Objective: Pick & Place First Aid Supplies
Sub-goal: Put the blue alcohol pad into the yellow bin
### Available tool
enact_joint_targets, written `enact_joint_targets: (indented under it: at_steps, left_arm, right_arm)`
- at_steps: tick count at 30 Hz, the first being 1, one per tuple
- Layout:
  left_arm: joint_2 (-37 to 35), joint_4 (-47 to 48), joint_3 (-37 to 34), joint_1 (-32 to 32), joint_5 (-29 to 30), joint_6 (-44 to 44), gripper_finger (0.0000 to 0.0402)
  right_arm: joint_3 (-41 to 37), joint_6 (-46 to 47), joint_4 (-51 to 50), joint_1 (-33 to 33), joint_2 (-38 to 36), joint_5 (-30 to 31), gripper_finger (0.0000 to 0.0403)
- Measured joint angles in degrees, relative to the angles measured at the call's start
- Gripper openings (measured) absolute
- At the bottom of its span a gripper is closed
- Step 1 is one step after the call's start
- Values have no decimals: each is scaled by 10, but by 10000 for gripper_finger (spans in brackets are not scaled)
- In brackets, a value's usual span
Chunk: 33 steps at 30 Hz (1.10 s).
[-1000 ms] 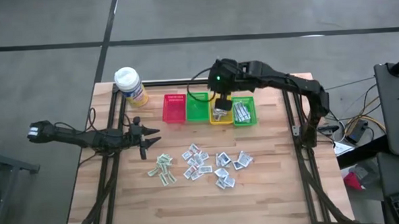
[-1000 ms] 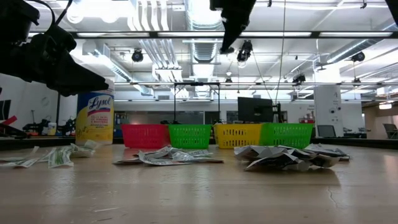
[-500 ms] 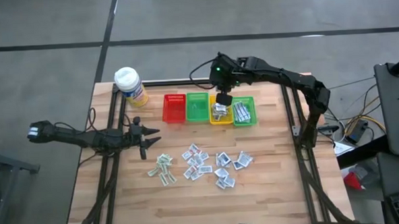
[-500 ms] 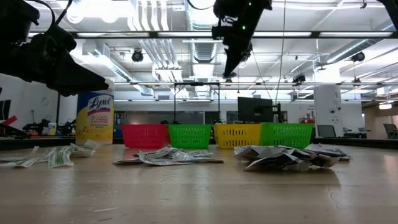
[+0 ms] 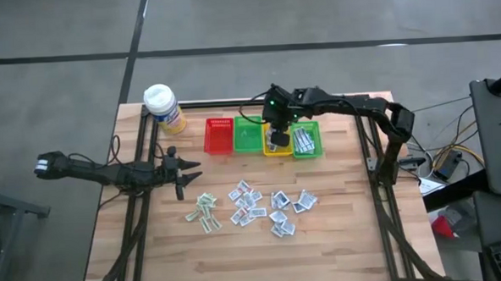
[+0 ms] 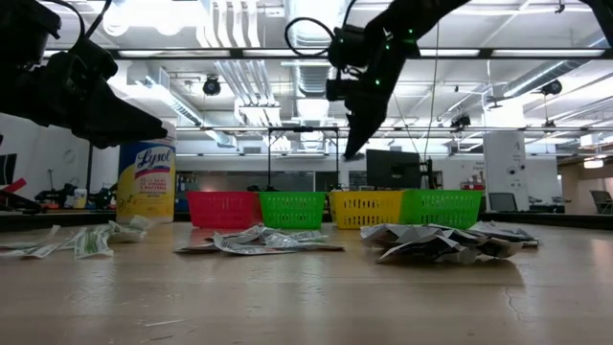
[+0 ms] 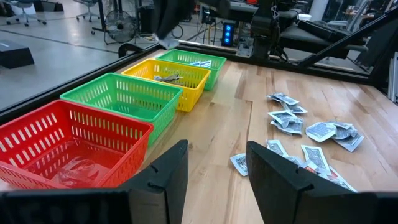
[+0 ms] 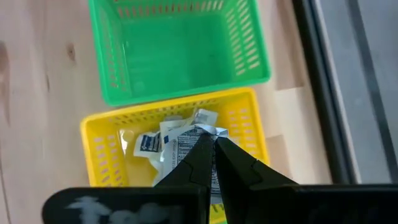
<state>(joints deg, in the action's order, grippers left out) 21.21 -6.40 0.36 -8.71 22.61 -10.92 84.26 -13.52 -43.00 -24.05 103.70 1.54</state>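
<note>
White paper packet (image 8: 200,132), printed, pinched at its edge between the closed fingers of the right gripper (image 8: 213,144); the rest of it sticks out just past the fingertips, hanging above the yellow basket (image 8: 102,163).
Yellow basket: directly under those fingers, holding several more packets (image 8: 149,144).
Green basket (image 8: 177,50): next beyond the fingertips, touching the yellow one, nothing visible inside.
Second green basket (image 5: 306,140): on the other side of the yellow one, with packets in it.
Red basket (image 7: 68,142): end of the row, nearest the left gripper (image 7: 216,169).
Left gripper: fingers parted, nothing between them, held above the wooden table (image 5: 356,229).
Loose packets (image 7: 311,134): scattered on the table ahead of the left fingers and off to one side, well apart from them.
Yellow bottle (image 5: 165,109): white cap, standing at the table corner.
</note>
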Motion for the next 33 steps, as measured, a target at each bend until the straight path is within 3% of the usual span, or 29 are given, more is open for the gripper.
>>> enact_joint_targets:
  at_steps: [15,33]
  left_arm:
    - [0,0,0,0,0,0,158]
    - [0,0,0,0,0,0,158]
  right_arm:
    - [-106,11,126,0,0,-1,13]
    - [-152,30,153,0,0,-31,13]
